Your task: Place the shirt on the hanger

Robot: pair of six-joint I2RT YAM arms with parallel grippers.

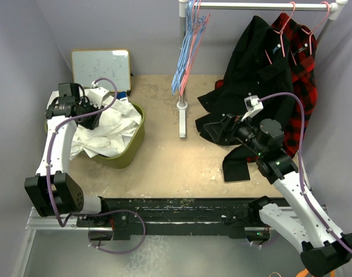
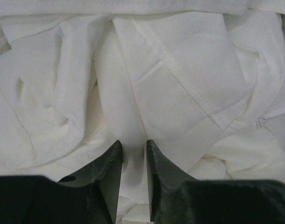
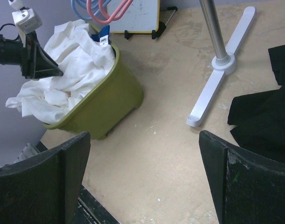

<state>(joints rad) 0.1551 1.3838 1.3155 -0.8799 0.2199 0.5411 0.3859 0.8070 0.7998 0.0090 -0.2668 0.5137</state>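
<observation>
On the left, the shirt (image 2: 180,84) lies bunched up in the green basket (image 1: 133,147) and spills over its rim. The left hand (image 2: 133,145) is down in it. Its two fingers (image 2: 112,179) are clamped on one thin fold of white cloth. That is only a small bite. To do this step well, the hand should squeeze tight and lift slowly, straight up, so the fold does not slip out. The cloth is thin and floppy, so the rest will hang down and may catch on the basket. I cannot tell which part of the shirt this fold is. The collar or a shoulder would be best.

In the middle, the pink hanger (image 3: 115,15) hangs on the rack (image 1: 182,109) beside the blue hangers (image 1: 176,78), well apart from the shirt.

On the right, the right hand (image 3: 143,137) hovers over the tabletop (image 1: 164,161). Its fingers are wide apart and hold nothing. It could help spread the shirt.
</observation>
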